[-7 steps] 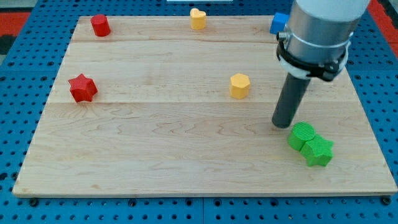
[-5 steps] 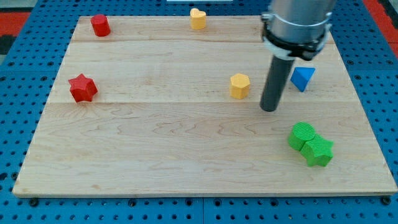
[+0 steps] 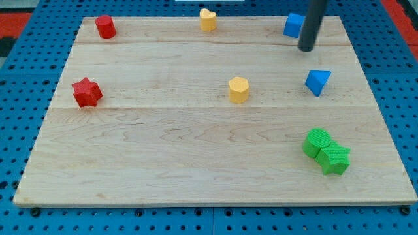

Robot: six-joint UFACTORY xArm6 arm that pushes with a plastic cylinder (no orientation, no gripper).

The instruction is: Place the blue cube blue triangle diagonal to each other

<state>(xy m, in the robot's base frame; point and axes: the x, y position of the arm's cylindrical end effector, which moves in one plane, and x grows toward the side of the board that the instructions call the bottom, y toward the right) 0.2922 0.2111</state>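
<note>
Wooden table [image 3: 163, 150] resting on a blue perforated base [image 3: 19, 117], seen from above and from the near side. The dark rod enters from the view's top, and only its lower length is visible; the arm above it is cut off by the frame edge. My tip [image 3: 305, 49] stands at the far right of the table, just right of and slightly nearer than the blue cube [image 3: 293, 25]. The rod overlaps the cube's right edge, so whether the two touch cannot be told. No jaws exist on this rig, the rod being the only end piece, so there is no grasp state to tell.

The blue triangle [image 3: 317, 82] lies nearer than the tip and a little to its right, apart from it. It sits nearer than and to the right of the blue cube, with a clear gap between the two blocks.

A yellow hexagonal block [image 3: 239, 89] stands near the table's centre, well left of the blue triangle. A yellow heart-shaped block [image 3: 208, 19] sits at the far edge, and a red cylinder [image 3: 105, 27] at the far left corner. A red star [image 3: 86, 92] lies at the left side. At the near right, a green round block [image 3: 317, 142] and a green star [image 3: 335, 159] touch each other.
</note>
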